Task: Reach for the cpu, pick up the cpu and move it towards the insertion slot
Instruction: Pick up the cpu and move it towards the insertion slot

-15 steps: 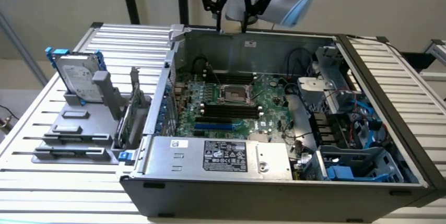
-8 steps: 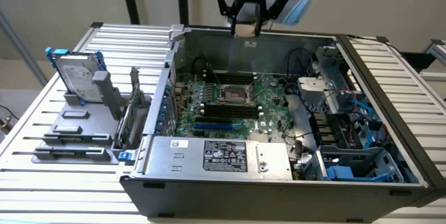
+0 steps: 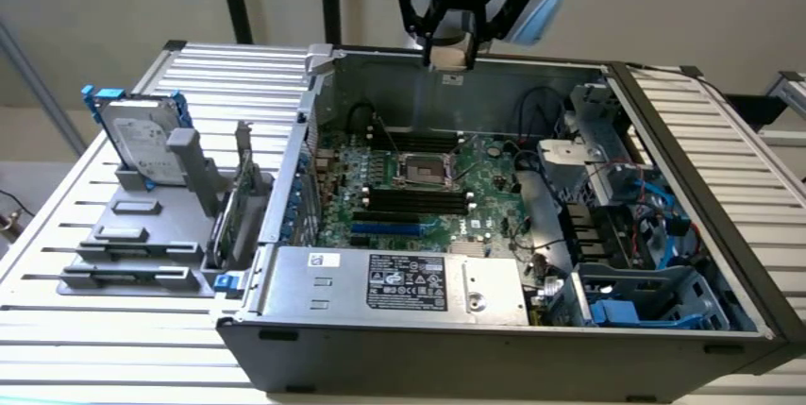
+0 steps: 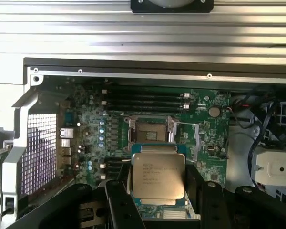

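The cpu [image 4: 158,175], a small flat square chip with a silvery top and fine print, sits clamped between the black fingers [image 4: 116,198] of my gripper [image 4: 156,181], which is shut on it. In the exterior view my gripper [image 3: 451,54] hangs high over the back wall of the open computer case, well above the board. The insertion slot [image 3: 422,171] is a square socket with a shiny metal frame and a dark centre on the green board. In the wrist view the slot [image 4: 150,130] lies just beyond the held chip, with no clear gap between them.
Long black memory slots [image 3: 410,199] run beside the socket. A silver power supply [image 3: 391,282] fills the case's front. A silver hard drive with blue brackets [image 3: 142,141] stands on a grey holder [image 3: 132,249] at the exterior view's left. Blue cables [image 3: 655,207] crowd the case's right side.
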You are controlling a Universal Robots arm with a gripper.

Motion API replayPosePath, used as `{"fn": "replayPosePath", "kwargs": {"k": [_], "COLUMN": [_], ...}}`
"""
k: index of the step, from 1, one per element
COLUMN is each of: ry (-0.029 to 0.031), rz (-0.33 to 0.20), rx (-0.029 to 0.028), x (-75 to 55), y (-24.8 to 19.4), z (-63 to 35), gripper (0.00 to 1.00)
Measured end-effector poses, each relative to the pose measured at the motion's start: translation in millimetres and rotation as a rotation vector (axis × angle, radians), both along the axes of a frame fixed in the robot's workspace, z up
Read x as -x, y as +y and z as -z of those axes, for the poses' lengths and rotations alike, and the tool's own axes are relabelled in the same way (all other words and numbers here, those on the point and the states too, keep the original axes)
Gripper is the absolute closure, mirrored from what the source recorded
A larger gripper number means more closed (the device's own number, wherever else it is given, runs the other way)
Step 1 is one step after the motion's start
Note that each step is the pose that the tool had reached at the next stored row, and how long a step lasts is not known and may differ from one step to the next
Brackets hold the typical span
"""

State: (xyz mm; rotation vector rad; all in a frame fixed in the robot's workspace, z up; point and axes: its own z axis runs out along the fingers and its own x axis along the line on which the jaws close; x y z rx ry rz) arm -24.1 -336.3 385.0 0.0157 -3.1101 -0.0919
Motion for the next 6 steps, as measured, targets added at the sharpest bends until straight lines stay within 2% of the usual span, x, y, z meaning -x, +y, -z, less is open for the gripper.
{"fn": "replayPosePath", "kwargs": {"k": [6], "ry": [-0.0001], "rz": [0.002], "rx": [0.0001], "x": [0.0], "y": [0.1], "z": [0.0], "gripper": [0.45]}}
